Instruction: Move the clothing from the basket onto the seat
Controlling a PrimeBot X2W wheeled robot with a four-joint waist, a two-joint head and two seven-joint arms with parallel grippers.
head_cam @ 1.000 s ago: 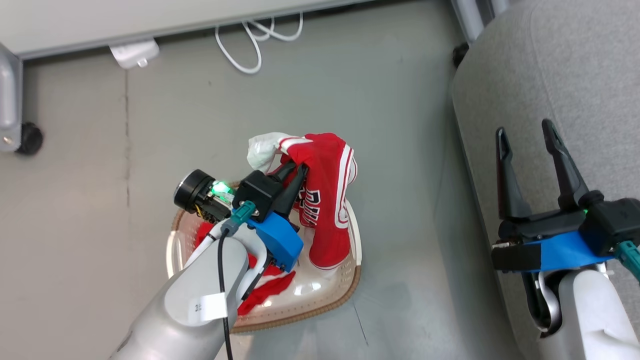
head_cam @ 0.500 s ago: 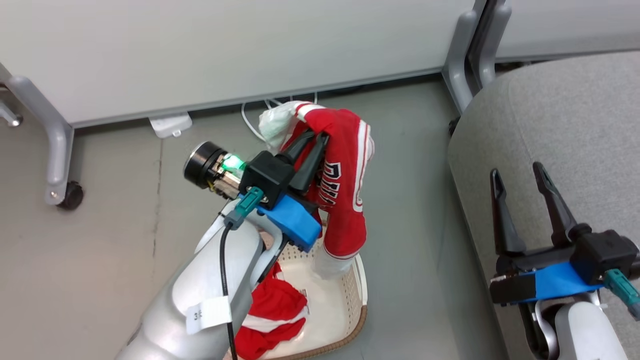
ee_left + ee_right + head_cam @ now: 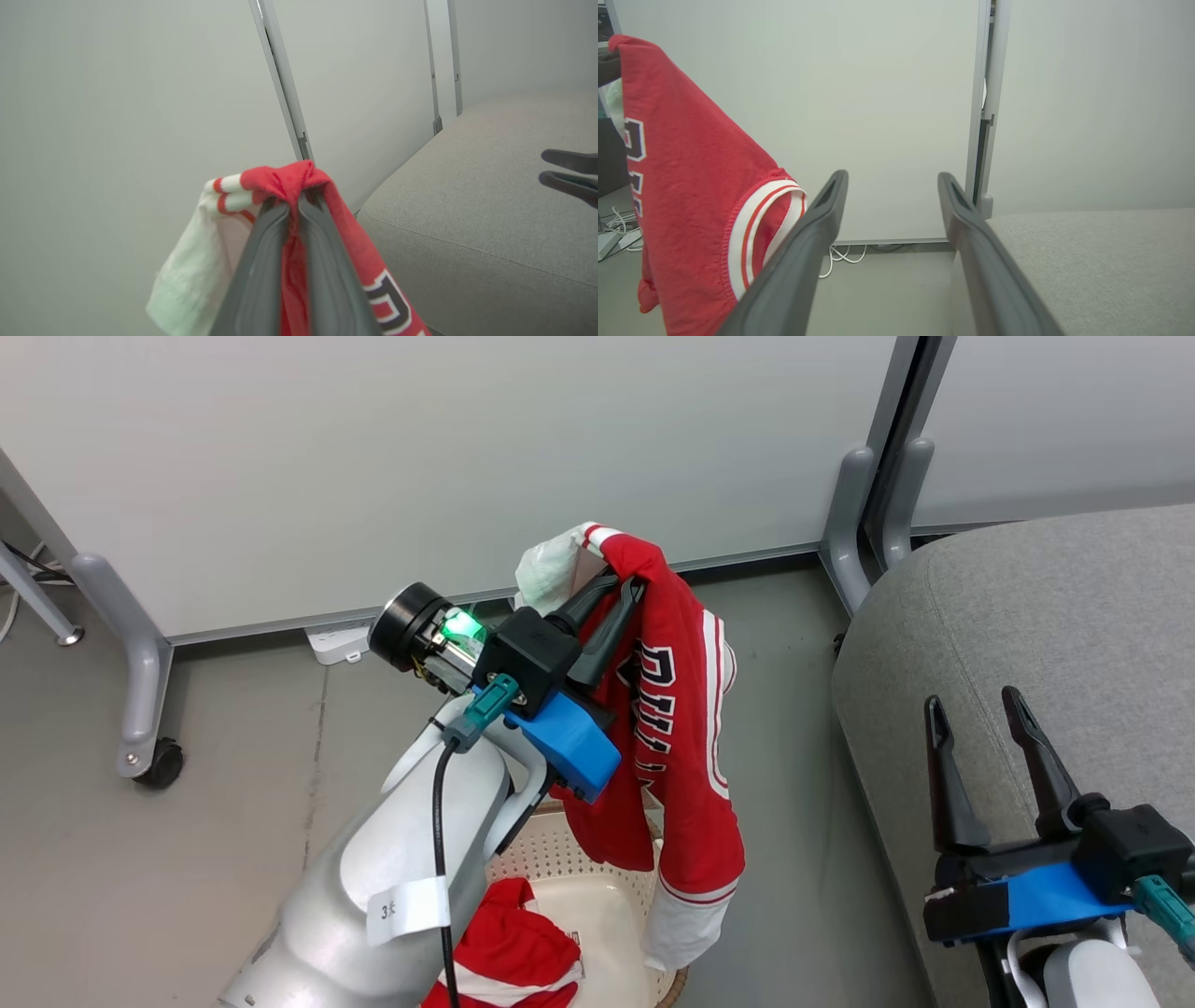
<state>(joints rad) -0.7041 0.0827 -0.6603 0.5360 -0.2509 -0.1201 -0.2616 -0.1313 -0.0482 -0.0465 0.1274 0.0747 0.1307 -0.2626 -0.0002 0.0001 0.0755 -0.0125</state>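
My left gripper (image 3: 624,588) is shut on the red jersey (image 3: 677,747), pinching it near a white-striped sleeve. The jersey hangs in the air with black lettering showing; its lower hem dangles over the basket (image 3: 579,873). In the left wrist view the jersey (image 3: 285,179) bunches over my closed left gripper (image 3: 290,205). A second red garment (image 3: 523,957) lies in the cream basket. The grey seat (image 3: 1046,635) stands at the right. My right gripper (image 3: 976,709) hangs open over the seat's near edge, with nothing between its fingers (image 3: 817,219). The jersey (image 3: 691,186) also hangs at the left of the right wrist view.
White partition panels (image 3: 420,457) on grey wheeled legs (image 3: 140,700) stand behind the basket. A white power strip (image 3: 331,642) lies under the panel. Another grey leg (image 3: 854,541) stands beside the seat's corner. Bare grey floor (image 3: 187,859) spreads to the left.
My left gripper has lifted the jersey up out of the basket, until only its hem hangs over the rim. The head camera has tilted up, so the whole picture has shifted down.
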